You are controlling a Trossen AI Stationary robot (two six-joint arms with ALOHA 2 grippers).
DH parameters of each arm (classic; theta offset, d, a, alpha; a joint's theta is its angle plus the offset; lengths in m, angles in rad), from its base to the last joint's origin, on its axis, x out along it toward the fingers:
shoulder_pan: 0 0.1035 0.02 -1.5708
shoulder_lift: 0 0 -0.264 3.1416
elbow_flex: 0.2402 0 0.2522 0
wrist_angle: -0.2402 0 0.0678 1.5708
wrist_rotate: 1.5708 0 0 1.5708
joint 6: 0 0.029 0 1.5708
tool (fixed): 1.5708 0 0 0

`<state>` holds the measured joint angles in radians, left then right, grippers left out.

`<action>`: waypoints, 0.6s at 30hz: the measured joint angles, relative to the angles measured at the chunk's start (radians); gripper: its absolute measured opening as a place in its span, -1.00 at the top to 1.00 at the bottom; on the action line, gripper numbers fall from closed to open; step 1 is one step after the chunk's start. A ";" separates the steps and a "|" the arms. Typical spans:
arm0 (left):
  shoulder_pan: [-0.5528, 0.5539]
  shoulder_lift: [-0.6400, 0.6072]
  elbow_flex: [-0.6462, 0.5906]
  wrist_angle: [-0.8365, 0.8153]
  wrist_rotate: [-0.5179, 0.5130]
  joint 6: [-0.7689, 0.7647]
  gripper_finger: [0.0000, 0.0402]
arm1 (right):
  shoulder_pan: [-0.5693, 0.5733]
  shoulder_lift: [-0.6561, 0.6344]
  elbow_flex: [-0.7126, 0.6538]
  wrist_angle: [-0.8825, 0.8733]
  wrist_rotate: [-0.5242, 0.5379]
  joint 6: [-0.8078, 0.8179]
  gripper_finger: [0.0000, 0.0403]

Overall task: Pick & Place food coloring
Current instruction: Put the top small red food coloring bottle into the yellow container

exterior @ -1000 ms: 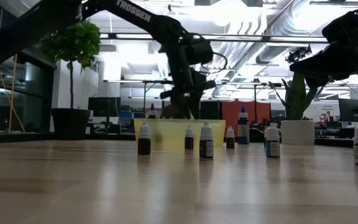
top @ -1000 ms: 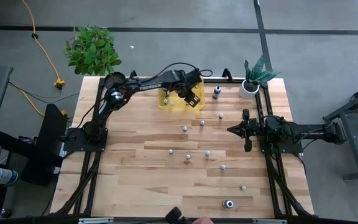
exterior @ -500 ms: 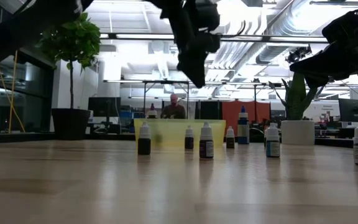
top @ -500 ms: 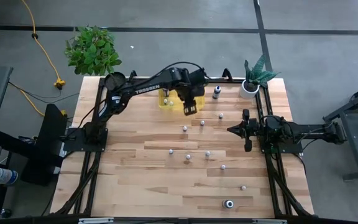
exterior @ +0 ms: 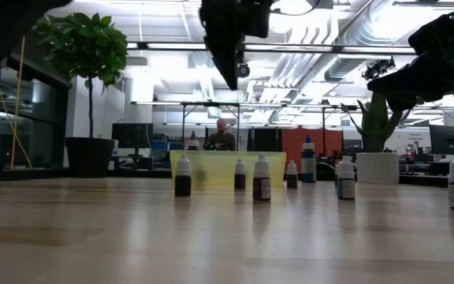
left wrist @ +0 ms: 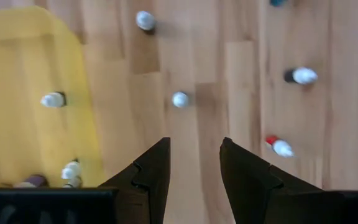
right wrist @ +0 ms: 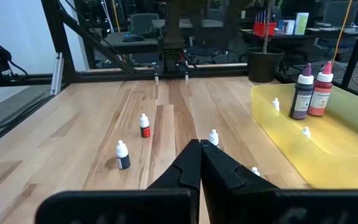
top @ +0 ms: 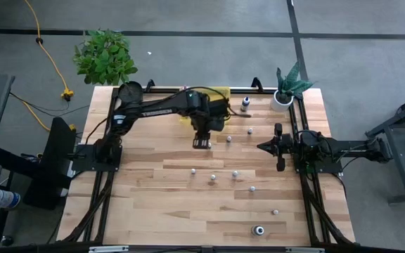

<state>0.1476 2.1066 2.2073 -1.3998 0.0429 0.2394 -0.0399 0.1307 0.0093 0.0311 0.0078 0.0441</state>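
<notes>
The food coloring bottles [top: 212, 177] stand upright and scattered on the wooden table; several more stand inside the yellow bin [left wrist: 36, 106]. My left gripper [left wrist: 194, 146] is open and hangs high over the table just on the near side of the bin, fingers pointing down. One white-capped bottle [left wrist: 179, 99] stands a little ahead of its fingertips, untouched. In the low view my left gripper [exterior: 231, 75] is well above the row of bottles [exterior: 262, 178]. My right gripper [right wrist: 199, 149] is shut and waits at the table's right side [top: 262, 146].
The yellow bin [top: 220, 95] sits at the far edge, partly under my left arm, with two tall bottles [right wrist: 302, 93] inside. A taller bottle [top: 245, 104] and a white plant pot [top: 282, 98] stand right of it. A bushy plant [top: 104, 56] stands off the far left corner.
My left gripper has risen out of the yellow bin and swung toward the near edge. It now hangs over the bare table beside the bin, above a loose bottle. The bottles on the table have not moved, and my right arm has kept still.
</notes>
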 joint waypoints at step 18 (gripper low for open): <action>-0.135 -0.382 -0.792 0.474 0.105 -0.053 0.35 | 0.000 0.001 0.000 0.000 0.000 0.000 1.00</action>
<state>0.0124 1.7245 1.4153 -0.9259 0.1478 0.1860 -0.0399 0.1318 0.0093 0.0311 0.0078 0.0441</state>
